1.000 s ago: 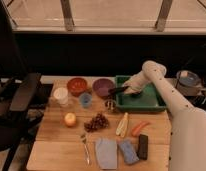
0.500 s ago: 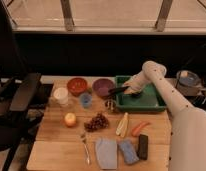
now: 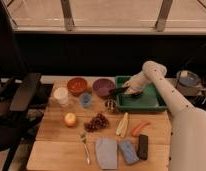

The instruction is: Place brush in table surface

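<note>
My gripper [image 3: 125, 92] reaches in from the right and sits over the left end of the green bin [image 3: 146, 105]. It is shut on the brush [image 3: 116, 92], and my slim black fingers stick out to the left over the bin's left rim. A dark greyish lump [image 3: 111, 104] shows low at the table surface [image 3: 56, 135], just left of the bin. Whether it touches the wood I cannot tell.
An orange bowl [image 3: 76, 85], a purple bowl [image 3: 102, 86], a white cup [image 3: 61, 95] and a blue cup [image 3: 86, 99] stand at the back. An apple [image 3: 70, 119], grapes [image 3: 97, 121], a carrot [image 3: 140, 127], a fork [image 3: 85, 147] and a black block [image 3: 143, 146] lie in front.
</note>
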`<move>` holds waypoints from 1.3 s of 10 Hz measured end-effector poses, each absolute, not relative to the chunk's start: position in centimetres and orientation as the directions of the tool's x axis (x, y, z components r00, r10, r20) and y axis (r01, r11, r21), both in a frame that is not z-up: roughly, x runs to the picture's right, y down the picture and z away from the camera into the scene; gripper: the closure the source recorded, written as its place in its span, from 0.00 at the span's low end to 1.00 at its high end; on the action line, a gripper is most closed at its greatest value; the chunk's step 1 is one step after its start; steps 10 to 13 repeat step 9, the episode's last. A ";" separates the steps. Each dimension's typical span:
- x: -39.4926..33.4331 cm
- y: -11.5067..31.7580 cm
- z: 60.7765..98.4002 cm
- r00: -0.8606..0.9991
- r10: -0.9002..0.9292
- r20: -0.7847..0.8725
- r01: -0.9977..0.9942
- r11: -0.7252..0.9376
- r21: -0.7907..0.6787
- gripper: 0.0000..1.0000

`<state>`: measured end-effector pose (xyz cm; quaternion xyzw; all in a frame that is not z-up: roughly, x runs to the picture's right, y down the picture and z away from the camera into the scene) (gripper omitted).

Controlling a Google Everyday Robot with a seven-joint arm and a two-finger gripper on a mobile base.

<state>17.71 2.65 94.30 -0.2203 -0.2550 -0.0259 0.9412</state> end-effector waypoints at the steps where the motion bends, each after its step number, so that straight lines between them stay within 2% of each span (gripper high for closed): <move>1: 17.7 2.6 94.3 0.869 0.064 0.491 0.161 0.902 -0.401 1.00; 4: 18.2 2.1 93.1 0.874 0.061 0.482 0.166 0.895 -0.413 1.00; 7: 17.6 -1.5 89.7 0.868 0.039 0.494 0.168 0.915 -0.367 1.00; 9: 16.9 -2.3 88.9 0.860 -0.043 0.509 0.205 0.941 -0.267 1.00; 13: 16.9 -2.3 88.9 0.860 -0.043 0.509 0.205 0.941 -0.267 1.00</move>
